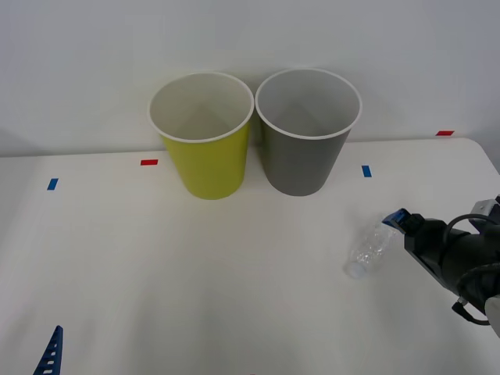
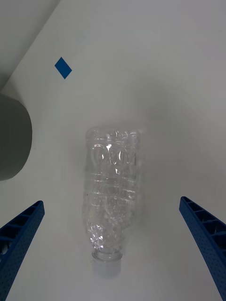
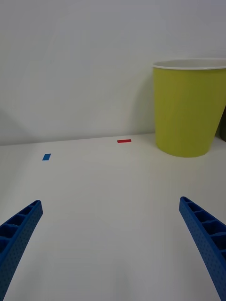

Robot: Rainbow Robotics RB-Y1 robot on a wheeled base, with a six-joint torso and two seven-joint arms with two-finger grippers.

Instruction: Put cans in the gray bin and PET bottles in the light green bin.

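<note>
The light green bin point(image 1: 205, 148) and the gray bin point(image 1: 306, 148) stand upright side by side at the back of the white table, against the wall. A clear crinkly PET bottle point(image 1: 369, 248) lies on its side at the right, cap toward the front. My right gripper point(image 1: 401, 225) hovers just right of the PET bottle, open. In the right wrist view the PET bottle point(image 2: 112, 188) lies between the spread blue fingers point(image 2: 19, 240) of the right gripper point(image 2: 112, 202), untouched. My left gripper point(image 3: 110, 202) is open and raised at the front left, one finger point(image 1: 48, 355) showing. Cans are out of view.
Small tape marks lie on the table: blue point(image 1: 52, 183), red point(image 1: 148, 162), blue point(image 1: 366, 170) and red point(image 1: 444, 133). The light green bin point(image 3: 188, 113) stands ahead of the left gripper. The gray bin's wall point(image 2: 12, 141) is near the bottle.
</note>
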